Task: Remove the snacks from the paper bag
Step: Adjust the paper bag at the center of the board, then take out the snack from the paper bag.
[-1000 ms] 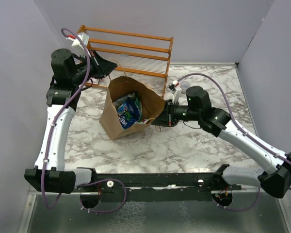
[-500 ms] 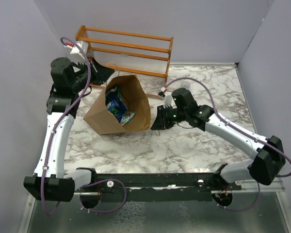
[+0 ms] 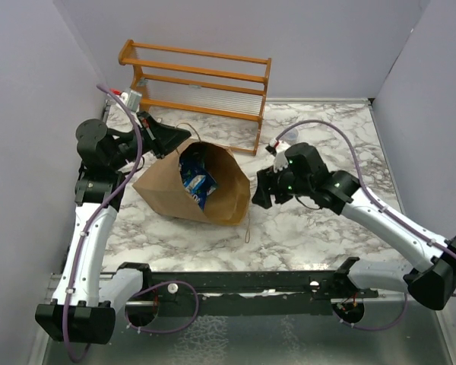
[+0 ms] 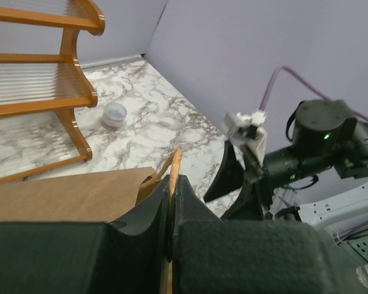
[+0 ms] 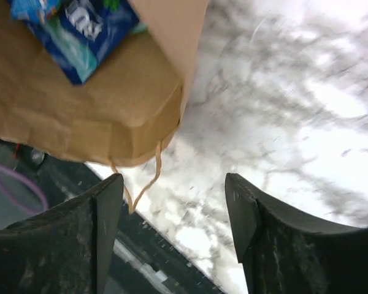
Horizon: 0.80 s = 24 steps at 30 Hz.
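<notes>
Marble table [image 3: 319, 228], left gripper [image 4: 172, 184] pinching the paper bag [image 3: 163, 190] by its handle, right gripper [image 5: 172, 202] fingers apart and empty beside it, so next it probably reaches in for the snacks [image 3: 194, 179].

Right gripper [image 3: 261, 192] has let go of the paper bag [image 3: 163, 188] and backed away, jaws now apart. The bag has tipped from upright onto its side.

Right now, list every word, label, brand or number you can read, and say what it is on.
None can be read clearly.
White lettering on the blue packet inside the paper bag: too blurred to read.
Print on the packets in the top view: too small to read.
</notes>
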Each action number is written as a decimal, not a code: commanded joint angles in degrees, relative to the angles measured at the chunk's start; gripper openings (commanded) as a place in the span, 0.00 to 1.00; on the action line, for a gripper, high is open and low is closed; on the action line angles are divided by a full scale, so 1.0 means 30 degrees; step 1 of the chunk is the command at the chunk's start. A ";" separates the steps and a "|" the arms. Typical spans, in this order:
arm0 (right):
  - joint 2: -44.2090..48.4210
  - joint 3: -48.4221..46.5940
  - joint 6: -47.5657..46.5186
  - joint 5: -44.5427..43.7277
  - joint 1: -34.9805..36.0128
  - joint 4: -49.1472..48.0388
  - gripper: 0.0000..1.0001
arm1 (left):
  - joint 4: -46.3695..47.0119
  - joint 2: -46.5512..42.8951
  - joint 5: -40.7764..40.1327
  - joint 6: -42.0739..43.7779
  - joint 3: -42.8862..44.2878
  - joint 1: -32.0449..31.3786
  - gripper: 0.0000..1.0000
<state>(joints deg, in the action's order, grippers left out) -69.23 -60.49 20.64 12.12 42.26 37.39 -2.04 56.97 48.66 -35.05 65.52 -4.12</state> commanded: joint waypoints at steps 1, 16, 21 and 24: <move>0.1333 -0.2174 -0.1940 -0.4340 -0.0083 0.0507 0.70 | 0.1103 -0.0950 0.1243 0.0071 -0.0569 -0.0004 0.00; -0.2818 -0.2815 0.0345 -0.1799 0.3986 -0.8386 0.44 | 0.0159 -0.1579 0.0498 0.0111 -0.1166 -0.0004 0.00; -0.4222 -0.1329 0.4107 -0.1751 0.3989 -1.1122 0.43 | -0.0564 -0.1763 0.0208 0.0467 -0.0961 -0.0007 0.00; -0.5444 -0.1091 0.6224 -0.2956 0.4004 -1.1709 0.40 | -0.0548 -0.1733 0.0327 0.0256 -0.0848 -0.0008 0.00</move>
<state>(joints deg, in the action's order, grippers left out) -80.77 -65.87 27.97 8.25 54.15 9.45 -3.60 52.93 50.06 -34.52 61.30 -4.14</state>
